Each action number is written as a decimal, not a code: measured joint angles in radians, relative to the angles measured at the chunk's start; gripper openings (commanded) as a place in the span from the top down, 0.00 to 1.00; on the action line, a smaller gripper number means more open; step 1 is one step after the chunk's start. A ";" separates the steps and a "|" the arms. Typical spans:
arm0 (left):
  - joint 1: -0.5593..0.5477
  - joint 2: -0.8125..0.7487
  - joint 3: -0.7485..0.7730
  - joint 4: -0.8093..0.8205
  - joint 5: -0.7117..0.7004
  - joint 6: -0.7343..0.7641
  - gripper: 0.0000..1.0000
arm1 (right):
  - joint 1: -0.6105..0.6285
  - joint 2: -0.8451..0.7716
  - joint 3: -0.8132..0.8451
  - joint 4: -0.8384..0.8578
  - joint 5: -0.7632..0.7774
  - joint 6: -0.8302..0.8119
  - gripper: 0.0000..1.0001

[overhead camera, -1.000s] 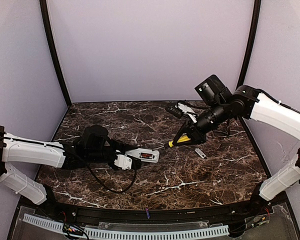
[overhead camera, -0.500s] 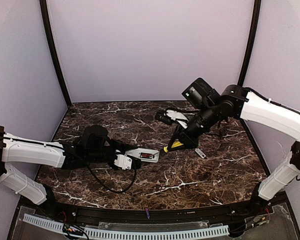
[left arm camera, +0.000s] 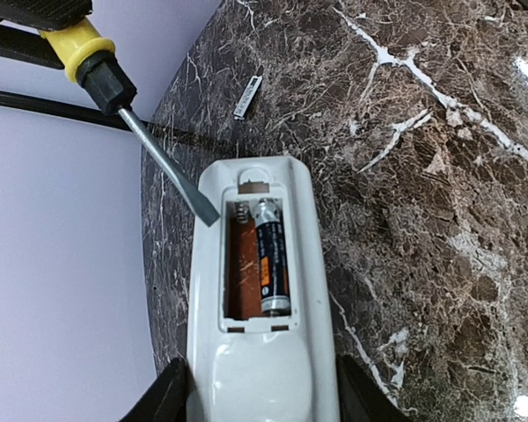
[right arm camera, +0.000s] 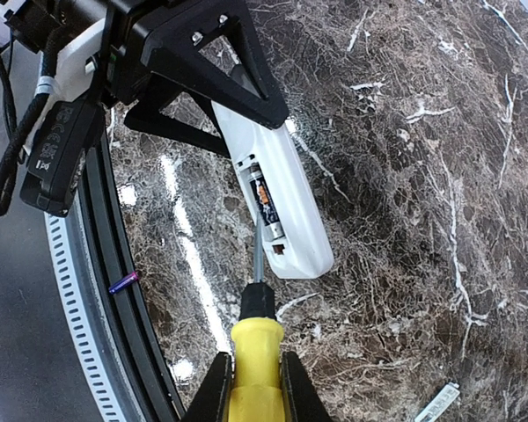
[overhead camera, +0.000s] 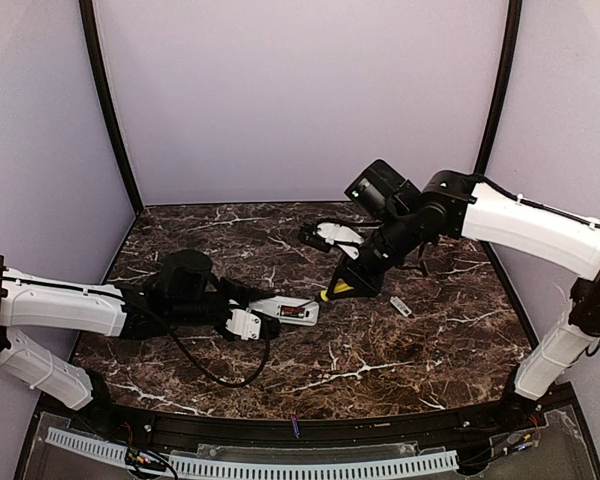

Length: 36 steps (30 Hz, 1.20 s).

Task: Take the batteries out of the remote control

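Observation:
The white remote control (overhead camera: pixel 292 311) is held compartment-up above the marble, and my left gripper (overhead camera: pixel 252 322) is shut on its near end. In the left wrist view (left arm camera: pixel 264 352) one dark battery with an orange mark (left arm camera: pixel 271 257) sits in the right slot. The reddish left slot (left arm camera: pixel 240 268) is bare. My right gripper (overhead camera: pixel 365 270) is shut on a yellow-handled screwdriver (right arm camera: pixel 257 338). Its blade tip (left arm camera: pixel 207 214) touches the compartment's left rim beside the battery (right arm camera: pixel 266 202). A small purplish cylinder (overhead camera: pixel 295 427), apparently a battery, lies on the black front rail.
The small grey cover (overhead camera: pixel 401 306) lies flat on the marble to the right of the screwdriver, and also shows in the left wrist view (left arm camera: pixel 247 95). A black cable (overhead camera: pixel 215 375) loops on the table below the left gripper. Walls enclose the sides and the back.
My right arm has swung left and down with the screwdriver, bringing the tip from beside the remote to the compartment. The left gripper and the remote have not moved.

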 measured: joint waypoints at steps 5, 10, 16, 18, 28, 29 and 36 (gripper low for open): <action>0.000 -0.006 0.000 0.000 0.009 -0.002 1.00 | 0.027 0.019 0.012 0.000 0.037 0.003 1.00; 0.000 -0.006 0.000 -0.001 0.012 -0.004 1.00 | 0.056 0.028 0.022 0.001 0.082 0.003 1.00; 0.000 -0.006 0.000 -0.002 0.022 -0.011 1.00 | 0.090 0.028 0.023 0.002 0.158 0.003 1.00; 0.000 -0.006 0.000 -0.002 0.025 -0.013 1.00 | 0.100 0.030 0.023 0.003 0.183 0.003 1.00; 0.000 -0.006 0.000 -0.011 0.028 -0.021 1.00 | 0.155 0.042 0.023 0.010 0.299 -0.008 1.00; 0.000 -0.006 0.000 -0.011 0.027 -0.021 1.00 | 0.159 0.042 0.023 0.010 0.308 -0.009 1.00; 0.000 -0.006 0.000 -0.021 0.021 -0.024 1.00 | 0.200 0.074 0.027 0.009 0.393 -0.016 1.00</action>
